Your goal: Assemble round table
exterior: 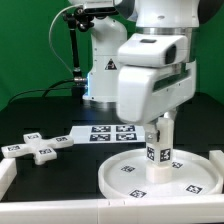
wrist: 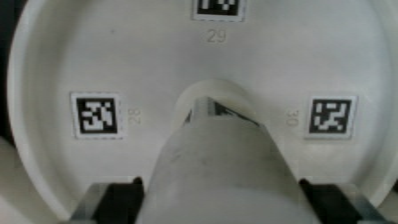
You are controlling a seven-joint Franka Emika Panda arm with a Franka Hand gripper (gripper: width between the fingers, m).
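I see the arm [exterior: 165, 20] filling the middle and upper right of the exterior view, reaching down toward the lower right. Its gripper [exterior: 160, 128] is clamped on the leg [exterior: 158, 148], a short white cylinder held upright with a black-and-white tag facing the camera. The leg stands over the middle of the disc [exterior: 118, 176], a large white rimmed round piece lying flat in the lower right of the frame, with several tags on its face. I cannot tell whether the leg's foot touches the disc or hangs just above it. The cross [exterior: 40, 146] lies flat on the dark table [exterior: 40, 110] at the exterior view's lower left, well apart from the disc. The marker board [exterior: 105, 133] lies between them, a little farther back. In the wrist view I look straight down the leg [wrist: 217, 160], with dark fingers [wrist: 121, 200] pressed against both its sides. The disc [wrist: 54, 60] spreads out behind it, showing three tags.
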